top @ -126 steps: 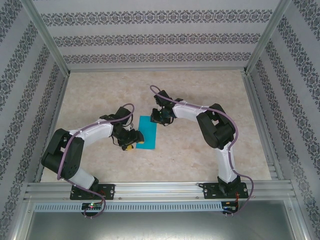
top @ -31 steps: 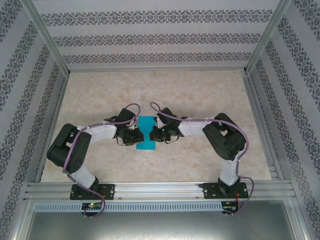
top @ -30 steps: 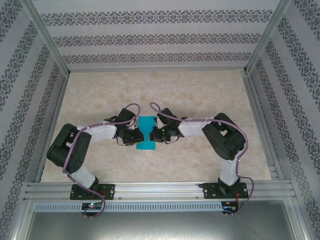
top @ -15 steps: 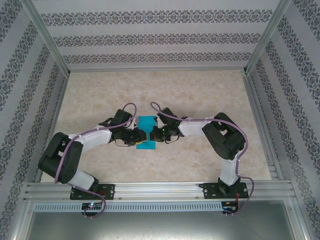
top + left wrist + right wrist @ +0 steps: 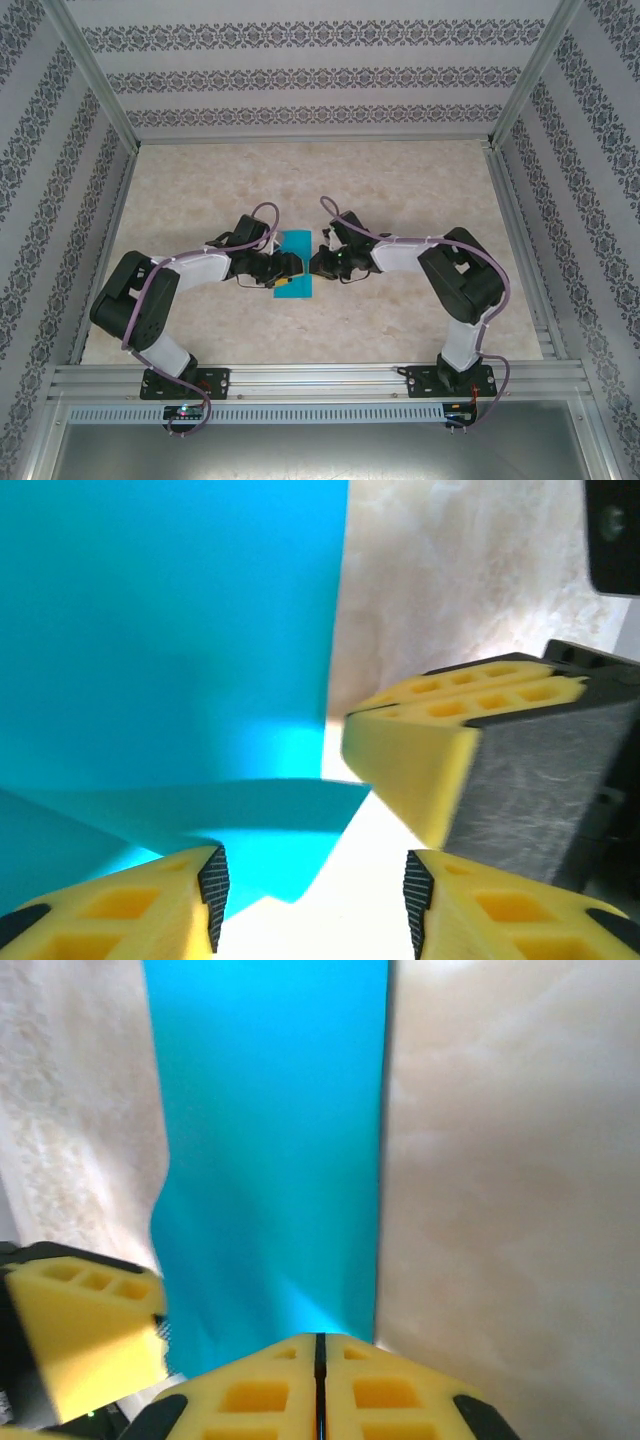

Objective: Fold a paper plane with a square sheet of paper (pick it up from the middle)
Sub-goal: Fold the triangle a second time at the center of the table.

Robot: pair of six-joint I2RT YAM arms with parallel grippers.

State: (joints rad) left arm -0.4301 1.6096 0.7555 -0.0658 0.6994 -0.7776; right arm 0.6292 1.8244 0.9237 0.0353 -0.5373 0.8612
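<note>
Square sheet of paper (image 5: 296, 245) lay near the middle of the table (image 5: 420, 200). It showed as a narrow teal strip, apparently folded in half, with its long axis running from 12 o'clock to 6 o'clock in the overhead view. Most of it rested flat. From the left wrist, one layer near mid-length stood lifted off the layer below as a loose flap with a free corner.

The left gripper (image 5: 290, 270) reached in from 9 o'clock and sat over the strip at about mid-length, so the paper lay directly beneath it and ran away toward 12 and 6. Its jaws stood moderately apart, with nothing clamped between the fingers (image 5: 150, 910). The lifted flap ended just beside one of them.

The right gripper (image 5: 317, 263) came in from 3 o'clock, its tip at the strip's 3 o'clock long edge, facing the other gripper across the paper's width. Its pads (image 5: 280, 1365) were pressed together with only a seam showing. Whether a sliver of the paper's edge was pinched there could not be told.

By my judgement, the coming move turned on the strip's width lying along the 9-to-3 line between the two tips. The left arm was the nearer, above the paper, and looked placed to take or press the loose flap. The right tip looked placed to steady the opposite edge.
</note>
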